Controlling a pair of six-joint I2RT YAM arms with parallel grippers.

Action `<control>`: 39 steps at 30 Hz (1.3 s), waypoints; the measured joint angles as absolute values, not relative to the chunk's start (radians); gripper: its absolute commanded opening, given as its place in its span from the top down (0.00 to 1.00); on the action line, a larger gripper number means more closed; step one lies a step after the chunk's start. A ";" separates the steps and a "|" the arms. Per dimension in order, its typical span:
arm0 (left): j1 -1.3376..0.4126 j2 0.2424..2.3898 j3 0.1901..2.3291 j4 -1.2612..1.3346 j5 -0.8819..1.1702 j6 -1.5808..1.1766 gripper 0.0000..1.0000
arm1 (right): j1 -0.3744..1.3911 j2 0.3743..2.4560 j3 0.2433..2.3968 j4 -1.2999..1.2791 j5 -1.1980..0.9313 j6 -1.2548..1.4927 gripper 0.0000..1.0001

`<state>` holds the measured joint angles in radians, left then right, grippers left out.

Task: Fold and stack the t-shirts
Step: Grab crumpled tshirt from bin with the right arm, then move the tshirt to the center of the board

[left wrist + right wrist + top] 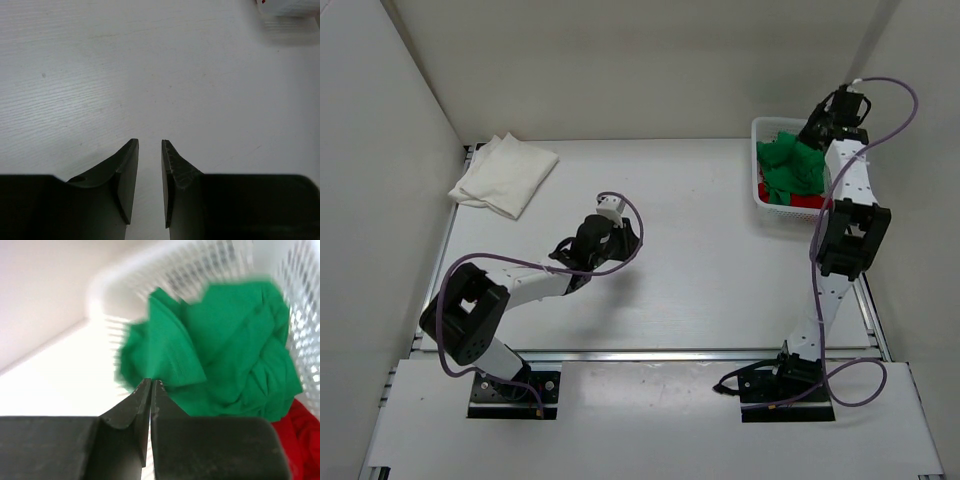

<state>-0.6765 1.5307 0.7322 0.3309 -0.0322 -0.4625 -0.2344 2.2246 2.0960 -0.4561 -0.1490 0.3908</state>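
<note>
- White t-shirt [506, 174]: folded, lying flat at upper left of the top view, close to the counter's [710, 270] left edge and back corner. Judged as step one done, start of the stack.
- Left end effector [150, 142]: jaws held slightly apart, nothing between them. It is parked low over bare counter, centre-left, well apart from the white shirt.
- Mid counter: a wide bare stretch is seen between the left arm and the basket [758, 170]. Judged as enough room to spread and fold one shirt.
- Green t-shirt [225, 340]: crumpled, heaped in the basket at upper right, on top of the rest.
- Right end effector [151, 381]: jaws closed on the near edge of the green shirt, as far as the blurred wrist view allows. Only a thin fold is pinched, so a slip on lifting is possible.
- Red t-shirt [295, 430]: bunched in the basket beside and under the green one, untouched.
- Left to do: green out, folded, stacked; then the same for red. Roughly a third complete.
- Clearances: the basket is tucked near the back right corner and the right arm is stretched along the right edge. Walls enclose left, back and right, so free travel is judged to be toward centre only.
</note>
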 measured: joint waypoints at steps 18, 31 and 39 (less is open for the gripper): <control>-0.537 1.336 0.736 0.261 0.012 -0.540 0.63 | 0.771 1.430 2.036 -0.117 0.341 -0.221 1.00; -0.372 1.153 0.667 0.248 0.029 -0.585 0.60 | 0.633 1.444 1.697 0.000 0.253 -0.194 1.00; -0.374 1.192 0.636 0.231 0.011 -0.585 0.61 | 0.244 1.459 1.152 0.121 -0.145 0.132 0.84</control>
